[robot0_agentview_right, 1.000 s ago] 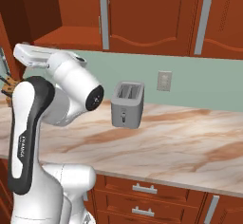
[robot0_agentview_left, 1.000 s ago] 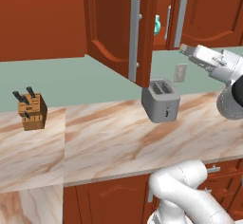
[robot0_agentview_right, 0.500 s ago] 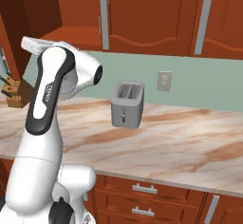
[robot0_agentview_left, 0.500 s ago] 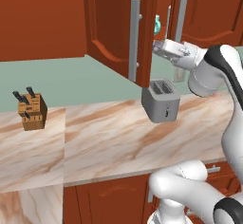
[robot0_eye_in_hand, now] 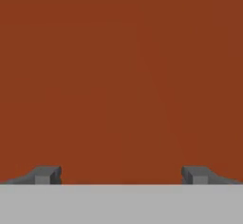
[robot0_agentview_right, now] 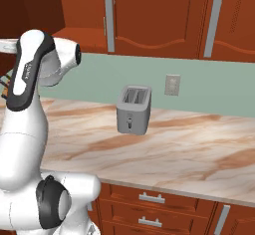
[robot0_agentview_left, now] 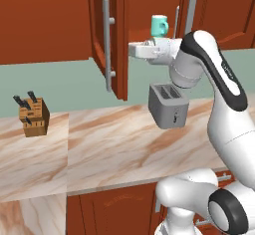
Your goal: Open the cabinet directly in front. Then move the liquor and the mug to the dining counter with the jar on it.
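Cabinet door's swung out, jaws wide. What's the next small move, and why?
Probably pull the hand back off the cabinet door and turn toward the mug. The gripper is open, holding nothing, with only red-brown wood right ahead of it. The door stands swung out, and the mug sits on the shelf just above the wrist.

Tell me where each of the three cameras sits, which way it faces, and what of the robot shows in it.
Left base view: behind the arm's left, facing the open cabinet, mug, toaster and knife block; arm rises lower right.
Right base view: behind the arm's right, facing toaster and wall outlet; arm at left.
Hand view: on the hand, close against reddish-brown wood; open end effector below.
Both base views share toaster and marble counter.
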Controlling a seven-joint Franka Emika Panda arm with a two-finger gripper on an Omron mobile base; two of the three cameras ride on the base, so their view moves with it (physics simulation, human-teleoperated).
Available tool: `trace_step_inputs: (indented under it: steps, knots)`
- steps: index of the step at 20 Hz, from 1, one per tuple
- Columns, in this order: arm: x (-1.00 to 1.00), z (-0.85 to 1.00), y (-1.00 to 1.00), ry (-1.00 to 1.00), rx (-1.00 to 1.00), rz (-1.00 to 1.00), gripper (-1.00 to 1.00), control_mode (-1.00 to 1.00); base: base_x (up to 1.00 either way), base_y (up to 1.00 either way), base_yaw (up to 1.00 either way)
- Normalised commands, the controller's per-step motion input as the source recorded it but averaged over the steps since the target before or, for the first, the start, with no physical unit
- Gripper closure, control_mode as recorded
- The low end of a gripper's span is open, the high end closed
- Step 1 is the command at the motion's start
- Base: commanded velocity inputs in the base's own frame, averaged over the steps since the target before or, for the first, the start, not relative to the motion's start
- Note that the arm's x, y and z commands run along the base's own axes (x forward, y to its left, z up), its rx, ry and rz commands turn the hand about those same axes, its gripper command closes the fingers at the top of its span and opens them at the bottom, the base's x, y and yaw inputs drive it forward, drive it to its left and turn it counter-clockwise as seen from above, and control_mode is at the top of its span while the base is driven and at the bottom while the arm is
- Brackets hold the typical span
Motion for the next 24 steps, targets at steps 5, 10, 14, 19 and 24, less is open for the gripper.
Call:
trace_step_inputs:
  steps: [5, 10, 14, 19, 24]
  knots:
    - [-0.01, 0.04, -0.10, 0.00, 0.03, -0.03, -1.00, -1.00, 0.00, 0.00, 0.00]
    - [-0.18, 0.33, -1.00, -0.03, 0.23, -0.23, -1.00, -1.00, 0.00, 0.00, 0.00]
    - [-0.24, 0.19, -1.00, 0.00, 0.14, -0.43, -1.00, -1.00, 0.00, 0.00, 0.00]
    - [-0.25, 0.00, -1.00, 0.03, 0.03, -0.56, -1.00, -1.00, 0.00, 0.00, 0.00]
    - [-0.34, 0.00, -0.82, 0.04, 0.00, -0.61, -1.00, -1.00, 0.00, 0.00, 0.00]
